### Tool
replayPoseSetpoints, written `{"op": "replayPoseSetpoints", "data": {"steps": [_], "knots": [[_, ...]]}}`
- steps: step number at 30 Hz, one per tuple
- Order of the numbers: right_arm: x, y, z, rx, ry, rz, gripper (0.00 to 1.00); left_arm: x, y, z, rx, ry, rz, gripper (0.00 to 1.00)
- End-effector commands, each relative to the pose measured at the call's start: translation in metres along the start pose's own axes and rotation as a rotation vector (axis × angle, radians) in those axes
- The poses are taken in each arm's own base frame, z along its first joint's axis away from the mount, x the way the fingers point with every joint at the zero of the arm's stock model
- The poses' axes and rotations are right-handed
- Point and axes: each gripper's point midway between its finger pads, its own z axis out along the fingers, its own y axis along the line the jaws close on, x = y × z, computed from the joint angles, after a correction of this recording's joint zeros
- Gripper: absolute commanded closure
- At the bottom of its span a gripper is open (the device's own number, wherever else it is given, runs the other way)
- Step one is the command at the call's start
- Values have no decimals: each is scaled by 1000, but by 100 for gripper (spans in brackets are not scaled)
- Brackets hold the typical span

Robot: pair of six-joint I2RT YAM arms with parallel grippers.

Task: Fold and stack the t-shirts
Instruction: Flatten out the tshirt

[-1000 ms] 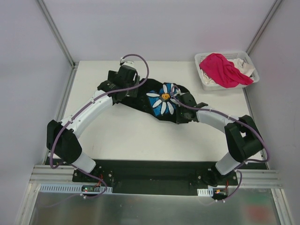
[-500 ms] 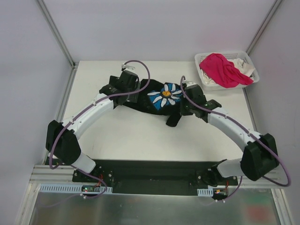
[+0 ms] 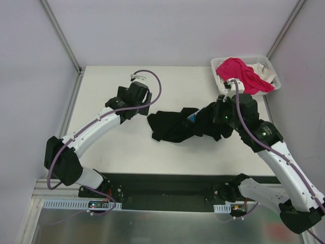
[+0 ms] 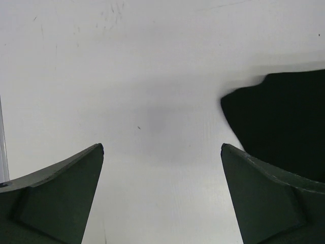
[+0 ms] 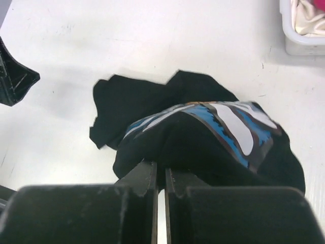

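The black t-shirt point(image 3: 172, 127) lies bunched on the table's middle, its right part lifted. My right gripper point(image 3: 219, 115) is shut on a fold of it; the right wrist view shows the jaws point(image 5: 161, 170) pinching the black cloth point(image 5: 203, 142), with part of the white-and-blue daisy print showing. My left gripper point(image 3: 136, 99) is open and empty over bare table just left of the shirt, whose edge point(image 4: 284, 122) shows at the right of the left wrist view, beside the gripper point(image 4: 162, 150). The pink t-shirt point(image 3: 241, 75) and the white one point(image 3: 262, 68) lie in the basket.
The white lattice basket point(image 3: 223, 91) stands at the back right corner; its corner point(image 5: 299, 46) shows in the right wrist view. Metal frame posts stand at the back left and right. The table's left and near parts are bare white surface.
My right gripper has risen and pulled the black shirt to the right, bunching it and hiding most of the daisy print. The shirt has drawn away from my left gripper, which stays open.
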Motion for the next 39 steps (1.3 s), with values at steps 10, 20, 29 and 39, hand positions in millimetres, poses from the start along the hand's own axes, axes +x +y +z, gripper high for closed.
{"op": "replayPoseSetpoints", "data": {"steps": [10, 20, 29, 39], "knots": [[26, -10, 42, 72, 99, -26, 84, -11, 8, -20, -15, -70, -28, 1], [73, -53, 142, 166, 347, 94, 62, -17, 17, -30, -30, -104, -32, 1], [107, -69, 217, 187, 503, 130, 54, -21, 20, -38, -27, -126, -37, 1], [83, -79, 214, 218, 490, 94, 38, -17, 10, -38, 28, -115, -22, 1]]}}
